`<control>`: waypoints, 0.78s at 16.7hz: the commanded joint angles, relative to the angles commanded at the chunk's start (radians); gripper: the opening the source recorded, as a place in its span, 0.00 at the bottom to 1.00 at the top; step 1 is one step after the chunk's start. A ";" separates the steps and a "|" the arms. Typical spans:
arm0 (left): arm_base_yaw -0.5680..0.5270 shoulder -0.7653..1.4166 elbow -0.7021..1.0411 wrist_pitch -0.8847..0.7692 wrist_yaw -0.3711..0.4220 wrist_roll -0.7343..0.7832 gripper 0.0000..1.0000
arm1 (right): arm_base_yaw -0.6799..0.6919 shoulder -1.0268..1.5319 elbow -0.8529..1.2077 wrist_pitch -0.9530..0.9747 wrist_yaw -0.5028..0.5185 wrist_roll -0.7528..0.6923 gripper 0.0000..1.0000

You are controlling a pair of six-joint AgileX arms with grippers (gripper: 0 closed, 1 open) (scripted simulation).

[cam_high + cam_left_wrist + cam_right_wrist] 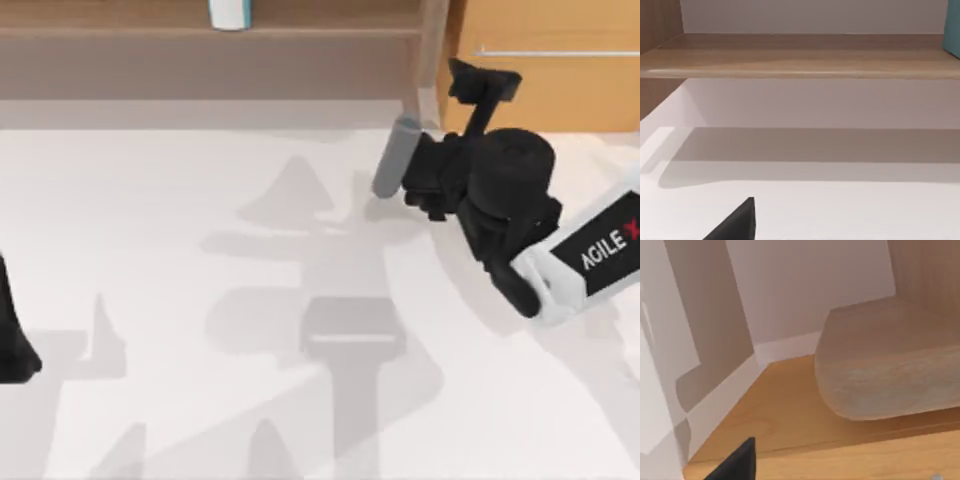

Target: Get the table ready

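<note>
- Across the top view, the table (180, 250) is spreading as a broad white flat top from the left edge to the right, carrying nothing but arm shadows on its bare middle.
- Along its far edge, the long wooden shelf (150, 30) is standing with a white-and-blue container (230, 12) on it, and the orange-wood drawer cabinet (545, 70) with a silver bar handle (555, 52) is sitting at the far right corner.
- My right gripper (478, 85) is reaching over that far right corner toward the cabinet front, next to the shelf's end post; whether its fingers are parted or closed, I cannot tell.
- My left arm (12, 330) is idling at the table's left edge.
- From the left wrist view, the shelf board (800, 55) is running above the white top (840, 210), with a teal object's edge (953, 27) on it and a dark fingertip (737, 222) showing; its pincer state cannot be told.
- From the right wrist view, the orange cabinet face (790, 405) is lying close, beside a paler wooden post (890, 365) and one dark fingertip (737, 462).
- Judging by looks, the table is behaving as a heavy, rigid, smooth and slippery slab, nothing to be gripped itself; readying it probably means taking hold of the cabinet's bar handle.
</note>
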 joint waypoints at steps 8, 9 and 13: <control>0.000 0.000 0.000 0.000 0.000 0.000 1.00 | 0.257 0.146 0.506 -0.359 0.252 0.562 1.00; 0.000 0.000 0.000 0.000 0.000 0.000 1.00 | 0.273 0.171 0.589 -0.408 0.283 0.639 1.00; 0.000 0.000 0.000 0.000 0.000 0.000 1.00 | 0.313 0.270 0.912 -0.593 0.397 0.930 1.00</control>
